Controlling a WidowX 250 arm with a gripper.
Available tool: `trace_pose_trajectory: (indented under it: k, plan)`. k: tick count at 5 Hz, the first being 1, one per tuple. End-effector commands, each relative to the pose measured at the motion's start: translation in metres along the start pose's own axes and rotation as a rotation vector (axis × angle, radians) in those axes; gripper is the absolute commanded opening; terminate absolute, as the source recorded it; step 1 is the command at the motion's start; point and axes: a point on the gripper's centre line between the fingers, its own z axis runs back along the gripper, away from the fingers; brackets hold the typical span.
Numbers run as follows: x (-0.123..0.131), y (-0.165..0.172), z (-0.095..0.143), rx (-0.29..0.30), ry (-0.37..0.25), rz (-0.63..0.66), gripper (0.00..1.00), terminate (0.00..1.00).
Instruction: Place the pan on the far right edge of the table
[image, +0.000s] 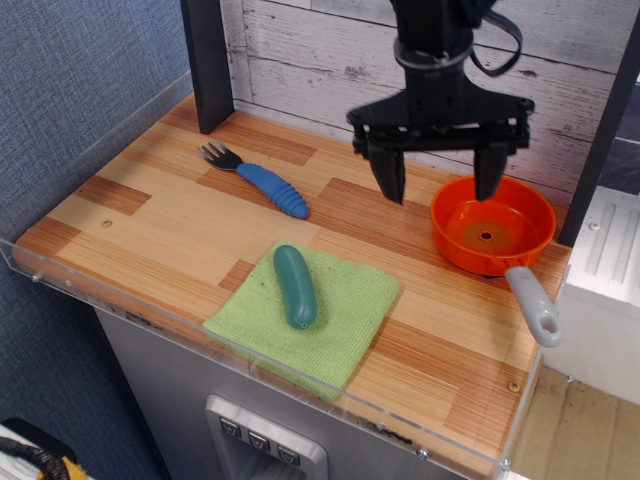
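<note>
The orange pan sits flat on the wood-plank table at its right edge, its light grey handle pointing toward the front right corner. My gripper hangs open and empty above the table, up and to the left of the pan, its black fingers spread wide. It does not touch the pan.
A green cloth with a teal pickle-shaped toy lies near the front edge. A blue-handled fork lies at the back left. A dark post stands at the back left corner. A clear acrylic rim runs along the front.
</note>
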Motion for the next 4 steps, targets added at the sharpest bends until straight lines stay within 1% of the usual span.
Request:
trace_pose_trajectory:
  k: [1,2,4]
  plan:
    - [0.035,0.053,0.017,0.048,-0.038,0.049,1.00,0.00]
    - [0.045,0.084,0.014,0.070,-0.020,0.090,1.00,0.00]
    - [0.058,0.123,0.011,0.100,-0.032,0.152,1.00,0.00]
